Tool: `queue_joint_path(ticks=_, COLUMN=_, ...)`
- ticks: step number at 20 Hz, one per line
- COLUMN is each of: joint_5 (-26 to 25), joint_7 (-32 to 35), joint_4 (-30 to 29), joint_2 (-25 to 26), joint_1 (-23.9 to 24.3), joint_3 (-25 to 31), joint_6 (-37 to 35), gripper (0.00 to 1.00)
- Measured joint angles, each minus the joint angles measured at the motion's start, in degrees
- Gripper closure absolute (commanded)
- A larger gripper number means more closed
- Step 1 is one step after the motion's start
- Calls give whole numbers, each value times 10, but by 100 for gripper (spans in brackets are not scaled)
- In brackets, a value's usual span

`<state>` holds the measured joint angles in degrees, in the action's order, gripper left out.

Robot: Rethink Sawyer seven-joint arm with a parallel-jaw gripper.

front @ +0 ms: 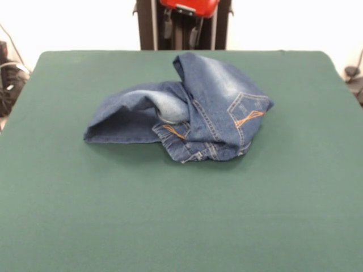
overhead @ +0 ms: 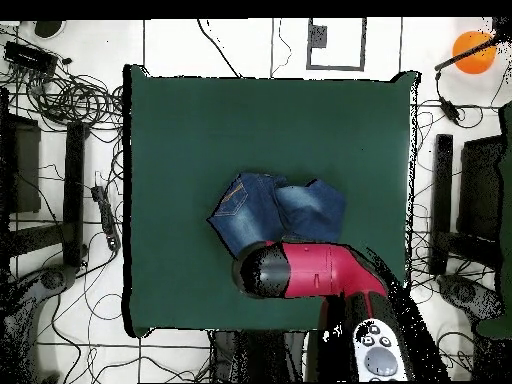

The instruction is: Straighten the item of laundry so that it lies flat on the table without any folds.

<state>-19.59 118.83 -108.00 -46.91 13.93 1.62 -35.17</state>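
Note:
The item of laundry, a pair of blue jeans (front: pixel 187 113), lies bunched and folded over itself on the far half of the green table (front: pixel 181 221). One leg runs out to the left. A back pocket with orange stitching faces up on the right. In the overhead view the jeans (overhead: pixel 275 208) sit near the middle of the table (overhead: pixel 170 130), partly covered by the red arm (overhead: pixel 320 272). My gripper (front: pixel 182 28) hangs high at the top edge of the front view, behind and above the jeans and apart from them. It is open.
Green cloth stretches wide on every side of the jeans. Off the table, cables (overhead: pixel 70 95) and dark stands (overhead: pixel 470 190) crowd the floor on both sides. An orange ball (overhead: pixel 472 50) sits at one far corner.

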Motion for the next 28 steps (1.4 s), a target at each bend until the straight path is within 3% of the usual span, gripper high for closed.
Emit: queue_joint_path(ticks=28, joint_5=0, joint_7=0, joint_4=29, joint_2=53, joint_1=-4, joint_3=3, joint_6=0, gripper=0)
